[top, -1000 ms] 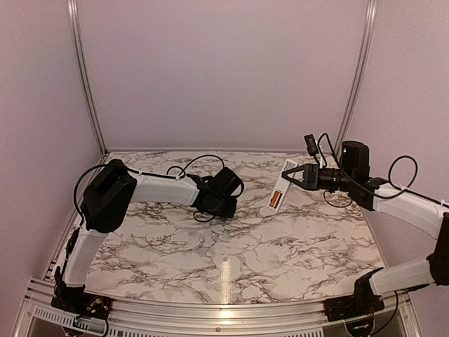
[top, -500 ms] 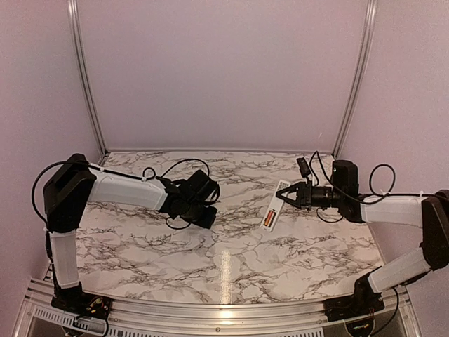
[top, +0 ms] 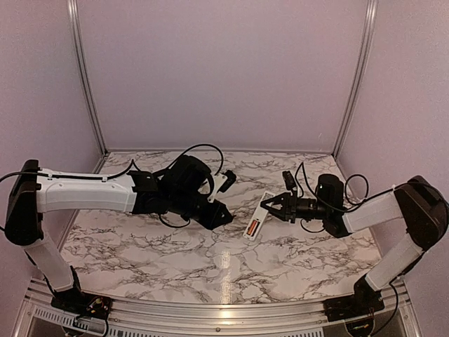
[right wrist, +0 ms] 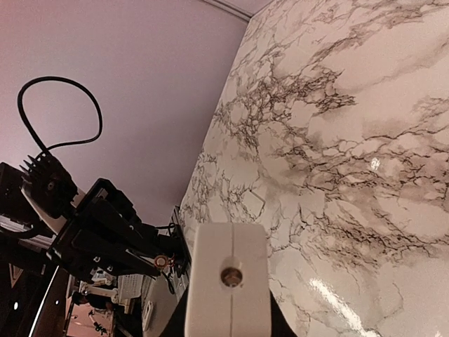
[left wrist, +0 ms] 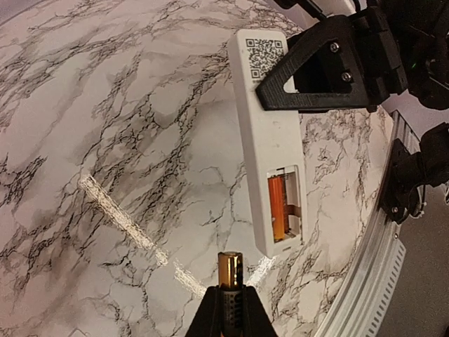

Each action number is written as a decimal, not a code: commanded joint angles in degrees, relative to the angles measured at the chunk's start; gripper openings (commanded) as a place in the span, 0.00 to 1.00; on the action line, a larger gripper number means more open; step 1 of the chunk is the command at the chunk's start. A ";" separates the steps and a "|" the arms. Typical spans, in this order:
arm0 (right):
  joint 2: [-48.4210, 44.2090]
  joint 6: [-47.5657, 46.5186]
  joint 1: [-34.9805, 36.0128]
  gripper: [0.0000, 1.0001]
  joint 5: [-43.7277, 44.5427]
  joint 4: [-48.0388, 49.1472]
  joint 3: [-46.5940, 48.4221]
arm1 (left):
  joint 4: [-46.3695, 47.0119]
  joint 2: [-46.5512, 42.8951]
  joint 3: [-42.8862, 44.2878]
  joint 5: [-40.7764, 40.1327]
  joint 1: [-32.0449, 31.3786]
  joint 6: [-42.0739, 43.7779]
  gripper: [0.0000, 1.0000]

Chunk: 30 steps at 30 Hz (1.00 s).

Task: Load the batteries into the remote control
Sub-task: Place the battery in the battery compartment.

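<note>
The white remote control point(top: 255, 224) hangs above the marble table, held at its upper end by my right gripper point(top: 267, 205), which is shut on it. In the left wrist view the remote point(left wrist: 263, 126) shows its back, with a QR label and an open bay holding one copper battery point(left wrist: 278, 208). My left gripper point(top: 223, 216) is shut on the second battery point(left wrist: 229, 272), whose copper tip points at the remote's open bay, a short gap away. In the right wrist view the remote's end point(right wrist: 226, 288) fills the space between the fingers.
A small white piece point(top: 223, 180) is part of the left wrist. The table's metal rail point(left wrist: 372, 274) runs along the near edge. Aluminium posts point(top: 82, 77) stand at the back corners. The marble top point(top: 210, 260) spreads between the arms.
The left arm has stretched out to the right, bringing its gripper close to the remote. The right gripper has carried the remote left and lower, towards the table's middle.
</note>
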 commanded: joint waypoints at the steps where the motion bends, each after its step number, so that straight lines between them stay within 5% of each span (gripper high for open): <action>1: 2.12 5.09 2.44 0.00 3.64 9.86 -0.26 | -3.62 2.20 4.42 3.61 -2.25 -1.78 0.00; 18: 10.55 15.01 4.64 0.00 7.26 28.06 -4.67 | -8.09 8.79 10.33 2.78 -4.27 -5.23 0.00; 30: 11.05 15.60 5.61 0.00 7.77 29.32 -4.98 | -10.64 12.57 14.02 1.24 -4.45 -5.37 0.00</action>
